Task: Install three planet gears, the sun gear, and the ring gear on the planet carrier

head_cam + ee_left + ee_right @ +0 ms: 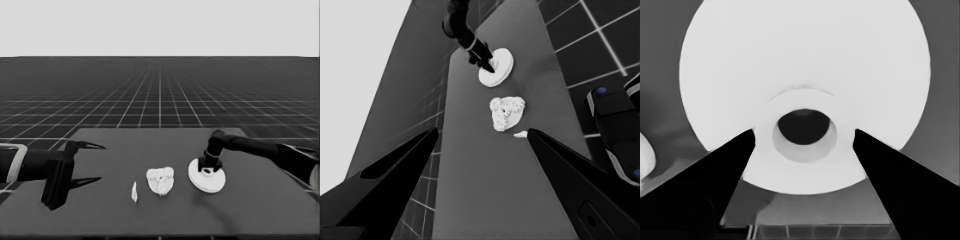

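Step in hand, by judgement: picking up larger round part (207, 176) at table's right middle. Right gripper (207, 170) over its raised hub, fingers spread either side, not gripping. Gears (160, 180) sit clustered on smaller round part, beside it. Left gripper (85, 162) waits open, empty, at left end. Next: close on hub, lift, set over gears.

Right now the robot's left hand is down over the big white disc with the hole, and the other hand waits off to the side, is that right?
Not quite: it is the right hand that is down over the larger round part, its fingers either side of the raised hub. The left hand waits, open, over the table's left end. The head view shows both.
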Robot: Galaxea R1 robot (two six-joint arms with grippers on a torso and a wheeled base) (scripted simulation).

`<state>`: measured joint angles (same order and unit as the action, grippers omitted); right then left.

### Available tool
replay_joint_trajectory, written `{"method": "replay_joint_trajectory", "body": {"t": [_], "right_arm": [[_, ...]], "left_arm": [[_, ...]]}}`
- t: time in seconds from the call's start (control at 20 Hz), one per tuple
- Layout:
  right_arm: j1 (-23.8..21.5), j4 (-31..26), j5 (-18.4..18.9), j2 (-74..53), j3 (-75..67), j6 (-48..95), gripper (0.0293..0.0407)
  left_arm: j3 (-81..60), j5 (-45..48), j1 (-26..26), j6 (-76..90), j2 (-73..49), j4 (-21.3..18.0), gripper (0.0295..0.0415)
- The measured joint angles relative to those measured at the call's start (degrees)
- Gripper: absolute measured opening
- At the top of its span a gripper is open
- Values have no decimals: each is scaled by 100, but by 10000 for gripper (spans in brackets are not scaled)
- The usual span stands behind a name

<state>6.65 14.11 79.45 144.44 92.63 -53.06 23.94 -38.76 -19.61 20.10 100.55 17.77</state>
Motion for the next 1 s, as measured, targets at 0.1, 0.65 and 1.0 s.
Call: {"method": "replay_joint_trajectory", "body": {"t": [0.1,0.65,1.0], "right_arm": [[8,7,-7,4,10,3,385],[-344,-293,300,-165,-388,-159,348],[-1070,-831,686,-272,-629,-249,348]], "left_arm": [[0,0,0,0,0,0,385],[0,0,0,0,0,0,385],[0,0,0,0,0,0,385]]}}
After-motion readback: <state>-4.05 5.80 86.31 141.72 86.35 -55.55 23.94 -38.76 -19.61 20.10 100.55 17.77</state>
